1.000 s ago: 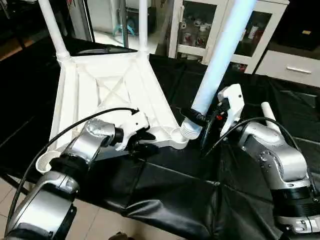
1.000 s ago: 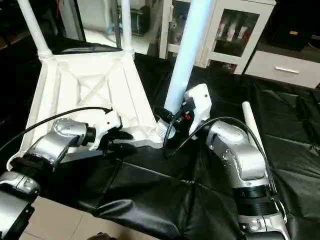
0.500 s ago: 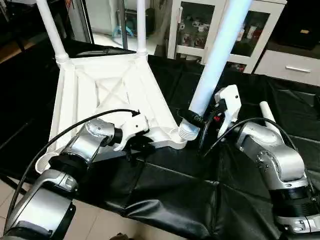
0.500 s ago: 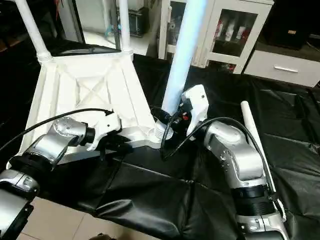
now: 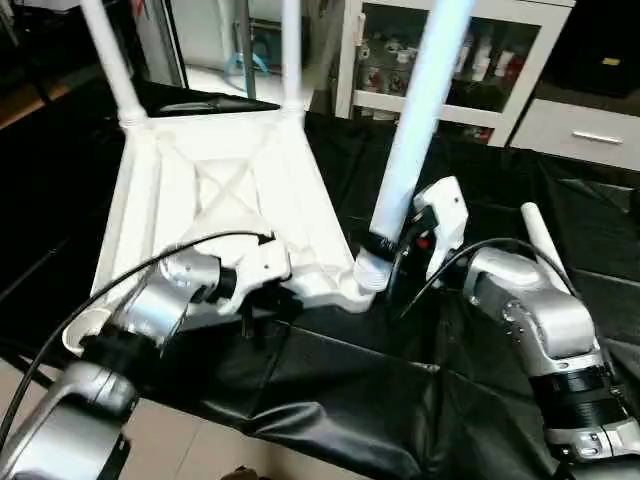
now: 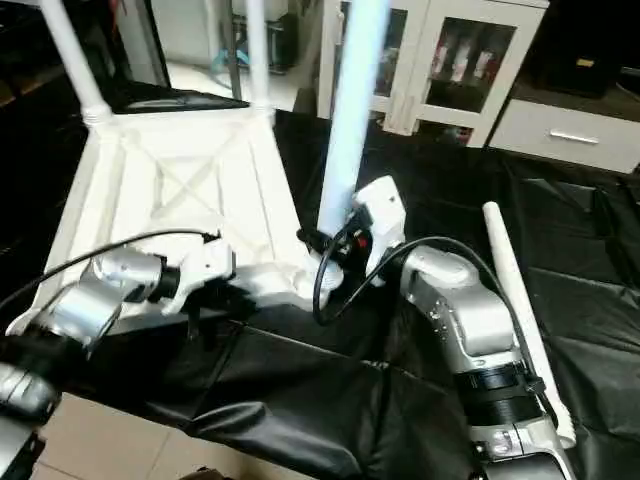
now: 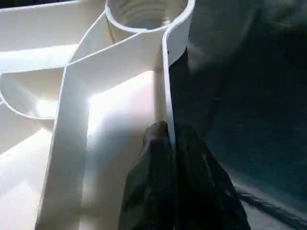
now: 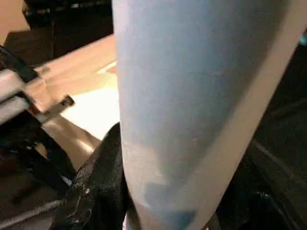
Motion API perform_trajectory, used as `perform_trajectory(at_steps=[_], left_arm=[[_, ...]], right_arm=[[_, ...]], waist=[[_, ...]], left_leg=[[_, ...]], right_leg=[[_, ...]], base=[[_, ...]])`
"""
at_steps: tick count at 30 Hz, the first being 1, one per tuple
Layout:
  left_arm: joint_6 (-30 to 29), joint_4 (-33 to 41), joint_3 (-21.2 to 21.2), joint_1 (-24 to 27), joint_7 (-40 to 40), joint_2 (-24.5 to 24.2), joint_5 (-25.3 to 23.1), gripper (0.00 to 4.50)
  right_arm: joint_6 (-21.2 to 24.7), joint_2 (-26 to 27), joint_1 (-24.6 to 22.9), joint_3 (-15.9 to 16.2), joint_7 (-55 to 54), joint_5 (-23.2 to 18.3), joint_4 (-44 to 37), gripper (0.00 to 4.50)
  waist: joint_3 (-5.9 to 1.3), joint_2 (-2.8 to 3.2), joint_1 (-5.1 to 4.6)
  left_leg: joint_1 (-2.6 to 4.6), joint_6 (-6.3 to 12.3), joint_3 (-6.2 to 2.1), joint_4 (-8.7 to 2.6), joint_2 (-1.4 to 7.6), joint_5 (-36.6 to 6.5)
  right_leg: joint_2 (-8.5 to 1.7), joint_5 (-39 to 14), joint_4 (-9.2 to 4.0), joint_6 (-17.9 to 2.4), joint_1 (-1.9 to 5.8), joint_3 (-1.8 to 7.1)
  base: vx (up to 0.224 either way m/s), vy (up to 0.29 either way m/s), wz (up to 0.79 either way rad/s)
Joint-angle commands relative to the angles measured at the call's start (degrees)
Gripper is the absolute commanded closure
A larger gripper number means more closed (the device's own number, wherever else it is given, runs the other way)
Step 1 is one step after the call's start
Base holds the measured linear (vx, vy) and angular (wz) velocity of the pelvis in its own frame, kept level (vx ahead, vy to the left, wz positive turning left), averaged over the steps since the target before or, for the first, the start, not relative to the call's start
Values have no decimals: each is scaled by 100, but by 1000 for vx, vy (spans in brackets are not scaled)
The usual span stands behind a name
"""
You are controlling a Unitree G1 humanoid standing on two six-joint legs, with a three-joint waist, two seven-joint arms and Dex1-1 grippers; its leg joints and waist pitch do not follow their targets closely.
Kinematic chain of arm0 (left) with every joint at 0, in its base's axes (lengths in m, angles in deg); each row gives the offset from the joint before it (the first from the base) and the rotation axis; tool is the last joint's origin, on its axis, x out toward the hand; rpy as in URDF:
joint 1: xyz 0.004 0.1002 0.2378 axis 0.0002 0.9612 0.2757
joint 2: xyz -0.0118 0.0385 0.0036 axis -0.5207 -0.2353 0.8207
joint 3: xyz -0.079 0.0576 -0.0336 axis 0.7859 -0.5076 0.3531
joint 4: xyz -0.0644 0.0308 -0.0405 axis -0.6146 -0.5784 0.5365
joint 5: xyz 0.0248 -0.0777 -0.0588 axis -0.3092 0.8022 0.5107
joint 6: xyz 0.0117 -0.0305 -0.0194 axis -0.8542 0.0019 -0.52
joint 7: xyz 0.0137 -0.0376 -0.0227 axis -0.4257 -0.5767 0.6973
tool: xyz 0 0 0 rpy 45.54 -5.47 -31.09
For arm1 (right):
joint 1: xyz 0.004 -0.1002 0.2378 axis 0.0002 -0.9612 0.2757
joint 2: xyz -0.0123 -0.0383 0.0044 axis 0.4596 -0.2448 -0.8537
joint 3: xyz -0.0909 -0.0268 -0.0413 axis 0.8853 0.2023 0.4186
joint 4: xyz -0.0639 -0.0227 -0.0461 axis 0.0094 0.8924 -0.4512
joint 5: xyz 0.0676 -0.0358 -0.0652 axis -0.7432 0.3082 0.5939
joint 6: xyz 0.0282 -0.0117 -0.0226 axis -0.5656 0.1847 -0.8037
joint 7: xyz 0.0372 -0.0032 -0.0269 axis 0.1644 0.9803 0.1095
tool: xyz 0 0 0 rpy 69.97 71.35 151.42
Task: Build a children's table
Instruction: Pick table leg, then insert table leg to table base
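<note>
The tabletop (image 5: 225,205) is lying underside up on the black worktop (image 5: 330,390), two legs standing in its far sockets. The left hand (image 7: 169,143) is pinching its near rim; the right hand (image 5: 385,250) is gripping a third leg (image 5: 412,120) low down, at the near right socket (image 5: 368,272). A fourth leg (image 6: 515,300) is lying on the worktop beside the right arm.

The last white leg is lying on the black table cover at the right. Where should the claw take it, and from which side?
Probably from above, on the middle of the loose leg. It lies flat on the black cover with nothing on top of it, and the tube is round and tapered, so fingers closing across it there should hold it balanced. The right claw is nearer, but it is shut on the third leg.
</note>
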Motion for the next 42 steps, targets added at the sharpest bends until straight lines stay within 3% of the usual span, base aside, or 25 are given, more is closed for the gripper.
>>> perform_trajectory(at_steps=[1, 3, 11, 18, 19, 24, 27, 36, 42], left_arm=[[-74, 392, -165, 314, -81, 171, 341, 449], [-143, 570, -181, 430, -22, 187, 327, 450], [-236, 674, -120, 578, 197, 217, 97, 450], [-283, 660, -93, 529, 256, 205, 40, 450], [-277, 649, -98, 521, 262, 207, 34, 450], [-243, 572, -103, 480, 270, 194, 3, 450], [-240, 551, -75, 475, 281, 191, -22, 450], [-230, 528, -41, 454, 331, 195, -60, 450], [-213, 492, -40, 438, 331, 201, -71, 450]], right_arm=[[82, -35, 64, 7, 93, -4, -22, 265], [200, -2, 66, -4, 101, -78, -49, 265], [456, -37, 110, 185, 124, 36, 37, 265], [578, -79, 142, 212, 120, 98, 196, 265], [598, -79, 145, 208, 108, 96, 214, 265], [744, -127, 128, 225, 92, 80, 108, 265], [878, -178, 116, 184, 80, 19, -95, 265], [1094, -186, 161, -329, 3, -352, -742, 265], [1210, -208, 103, -248, 58, -389, -849, 265]], waist=[[-344, -33, 12], [-336, -60, 26], [-317, -72, 20], [-316, -61, 18], [-319, -30, 22], [-317, -42, 18], [-308, -45, 18], [-315, -48, 22], [-307, -45, 22]], left_leg=[[41, 98, -232, -466, 577, -631], [59, 137, -210, -468, 565, -641], [58, 76, -215, -490, 555, -765], [58, 67, -208, -490, 545, -770], [60, 55, -212, -487, 544, -780], [65, 35, -213, -496, 548, -851], [71, 31, -217, -502, 550, -894], [60, 24, -221, -507, 554, -867], [64, 27, -219, -508, 547, -896]], right_leg=[[-745, -842, -437, -1236, 272, 496], [-722, -973, -461, -1185, 247, 497], [-725, -1484, -505, -944, 228, 498], [-722, -1484, -513, -921, 218, 500], [-724, -1500, -513, -918, 217, 501], [-720, -1570, -527, -900, 215, 503], [-719, -1656, -538, -868, 210, 505], [-722, -1624, -536, -823, 208, 506], [-714, -1741, -555, -825, 199, 501]], base=[[0, 0, 0], [0, 0, 0], [0, 0, 0], [0, 0, 0], [0, 0, 0], [0, 0, 0], [0, 0, 0], [0, 0, 0], [0, 0, 0]])
